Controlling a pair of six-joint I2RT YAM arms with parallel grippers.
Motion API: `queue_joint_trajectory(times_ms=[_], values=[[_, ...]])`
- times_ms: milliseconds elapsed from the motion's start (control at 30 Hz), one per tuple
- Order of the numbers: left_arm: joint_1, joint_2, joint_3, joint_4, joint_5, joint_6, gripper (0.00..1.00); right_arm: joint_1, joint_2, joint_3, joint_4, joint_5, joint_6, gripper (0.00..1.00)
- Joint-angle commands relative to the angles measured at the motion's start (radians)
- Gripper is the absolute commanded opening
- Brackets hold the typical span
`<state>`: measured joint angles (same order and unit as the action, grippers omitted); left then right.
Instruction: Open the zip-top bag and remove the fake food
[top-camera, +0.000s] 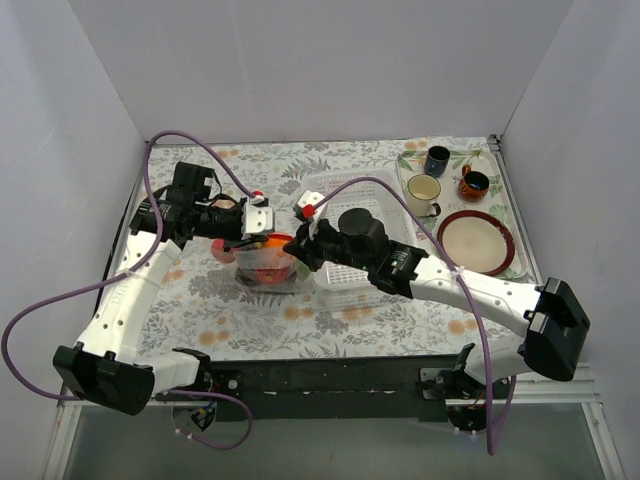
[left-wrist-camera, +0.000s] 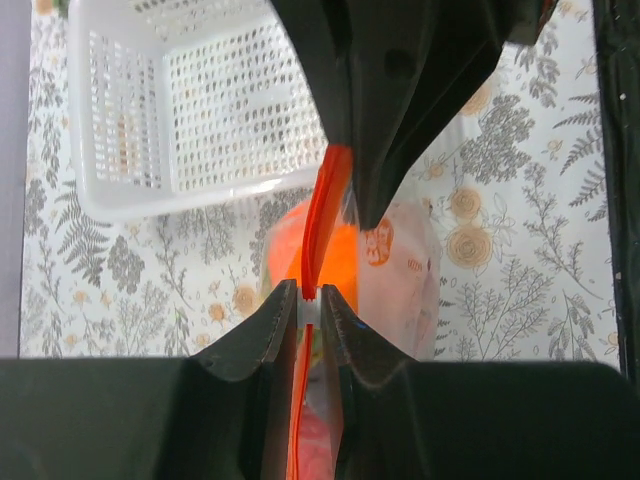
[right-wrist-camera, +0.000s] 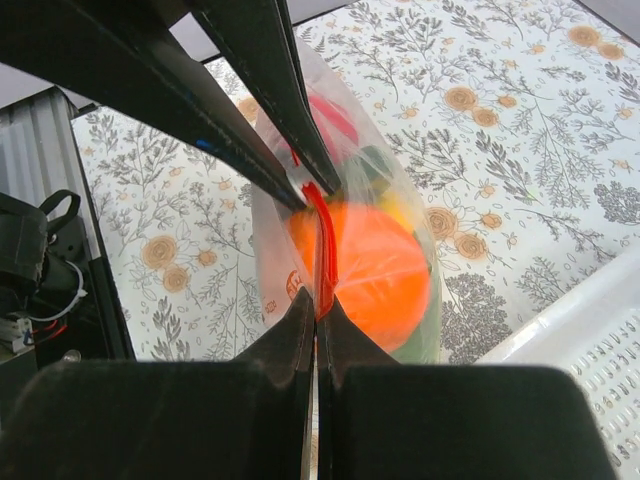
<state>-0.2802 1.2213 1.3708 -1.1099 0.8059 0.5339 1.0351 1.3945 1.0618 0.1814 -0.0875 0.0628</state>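
The clear zip-top bag (top-camera: 268, 265) stands on the floral cloth between both grippers, holding the fake food (top-camera: 262, 255): an orange ball (right-wrist-camera: 375, 270), red, yellow and green pieces. Its red-orange zip strip (left-wrist-camera: 322, 215) runs along the mouth. My left gripper (left-wrist-camera: 309, 300) is shut on the white slider (left-wrist-camera: 309, 312) of the zip. My right gripper (right-wrist-camera: 318, 305) is shut on the red zip strip (right-wrist-camera: 324, 255) close beside the slider. In the top view the left gripper (top-camera: 256, 228) and right gripper (top-camera: 303, 240) meet over the bag.
A white perforated basket (top-camera: 355, 215) lies just right of the bag, under my right arm; it also shows in the left wrist view (left-wrist-camera: 170, 110). Mugs (top-camera: 424, 192) and a red-rimmed plate (top-camera: 477, 242) stand at the far right. White walls enclose the table.
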Motion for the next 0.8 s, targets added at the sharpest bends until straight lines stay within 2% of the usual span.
queue_joint_trajectory(times_ms=[0,67,133,200,300,433,633,767], values=[[0.085,-0.039,-0.052,0.022,-0.149,0.010,0.05,-0.009,-0.078,-0.031,0.070,0.054,-0.014,0.01],[0.156,-0.039,-0.074,0.018,-0.152,0.053,0.04,-0.012,-0.091,-0.060,0.085,0.063,-0.011,0.01],[0.274,-0.016,-0.076,0.015,-0.152,0.109,0.03,-0.014,-0.103,-0.072,0.092,0.069,-0.008,0.01],[0.410,0.019,-0.049,-0.008,-0.131,0.149,0.02,-0.015,-0.104,-0.079,0.093,0.066,-0.003,0.01],[0.548,0.107,0.025,-0.074,-0.054,0.204,0.02,-0.014,-0.101,-0.077,0.101,0.046,0.003,0.01],[0.601,0.172,0.076,-0.142,-0.019,0.232,0.02,-0.014,-0.085,-0.068,0.098,0.026,0.012,0.01],[0.679,0.145,0.024,-0.028,-0.028,0.206,0.01,-0.014,-0.086,-0.083,0.101,0.025,0.017,0.01],[0.716,0.194,0.091,-0.059,0.019,0.167,0.01,-0.014,-0.075,-0.077,0.090,0.015,0.017,0.01]])
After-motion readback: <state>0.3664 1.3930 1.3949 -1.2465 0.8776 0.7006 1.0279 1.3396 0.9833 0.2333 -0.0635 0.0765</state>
